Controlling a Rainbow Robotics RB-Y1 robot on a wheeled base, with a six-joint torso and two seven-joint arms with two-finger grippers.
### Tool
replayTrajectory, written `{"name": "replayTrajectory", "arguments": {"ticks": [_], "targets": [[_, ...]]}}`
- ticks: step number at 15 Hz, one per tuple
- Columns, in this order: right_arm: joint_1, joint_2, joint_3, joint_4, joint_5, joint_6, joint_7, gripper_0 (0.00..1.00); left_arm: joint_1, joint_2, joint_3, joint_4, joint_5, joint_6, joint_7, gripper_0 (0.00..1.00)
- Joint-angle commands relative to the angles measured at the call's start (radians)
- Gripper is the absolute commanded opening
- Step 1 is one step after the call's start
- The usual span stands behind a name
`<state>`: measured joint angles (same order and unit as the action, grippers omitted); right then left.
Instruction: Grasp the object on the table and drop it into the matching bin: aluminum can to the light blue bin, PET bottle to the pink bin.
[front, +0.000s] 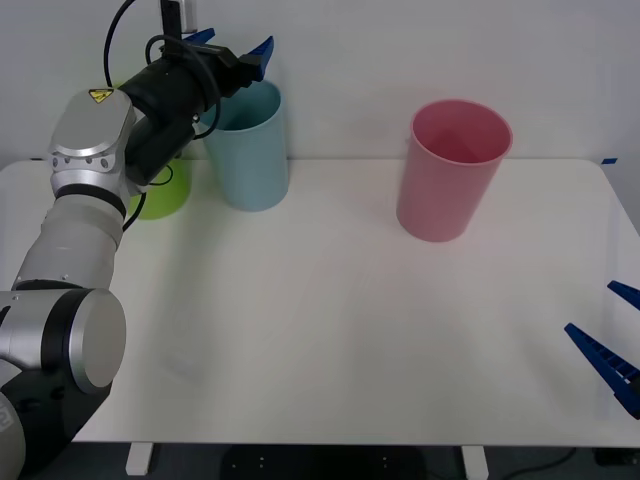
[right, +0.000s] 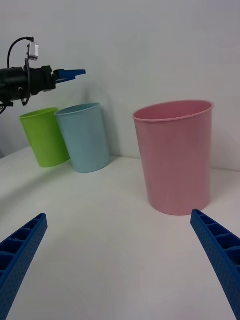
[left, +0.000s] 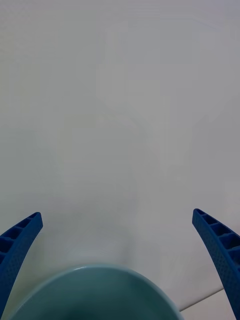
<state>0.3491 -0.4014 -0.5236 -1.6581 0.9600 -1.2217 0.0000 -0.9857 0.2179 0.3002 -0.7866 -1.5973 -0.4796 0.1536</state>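
Observation:
My left gripper (front: 235, 42) hangs open over the rim of the light blue bin (front: 250, 150) at the table's far left, with nothing between its fingers. In the left wrist view the bin's rim (left: 95, 295) lies just below the open fingers (left: 20, 245). The right wrist view has the same gripper (right: 70, 75) above the light blue bin (right: 85, 137). The pink bin (front: 450, 175) stands upright at the far middle right. My right gripper (front: 590, 307) is open and empty near the table's right front edge. The aluminum can and the PET bottle are out of view.
A lime green bin (front: 165, 190) stands just left of the light blue one, partly behind my left arm. The white table (front: 320, 330) stretches wide in front of the bins. A plain wall rises right behind the bins.

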Motion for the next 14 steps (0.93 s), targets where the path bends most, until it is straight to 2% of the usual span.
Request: {"name": "replayTrajectory", "arguments": {"ticks": [1,5,9,14], "targets": [[0.0,0.0,0.0,0.0,0.0,0.0,0.0,1.0,0.013,0.012,-0.004,0.0,0.03,-0.033,-0.003,1.0],[0.0,0.0,0.0,0.0,0.0,0.0,0.0,1.0,0.064,0.052,-0.019,-0.04,0.099,-0.1,-0.014,1.0],[0.0,0.0,0.0,0.0,0.0,0.0,0.0,1.0,0.211,0.064,-0.046,-0.214,0.185,-0.117,-0.012,1.0],[0.0,0.0,0.0,0.0,0.0,0.0,0.0,1.0,0.401,0.077,-0.047,-0.427,0.243,-0.146,-0.009,1.0]]}}
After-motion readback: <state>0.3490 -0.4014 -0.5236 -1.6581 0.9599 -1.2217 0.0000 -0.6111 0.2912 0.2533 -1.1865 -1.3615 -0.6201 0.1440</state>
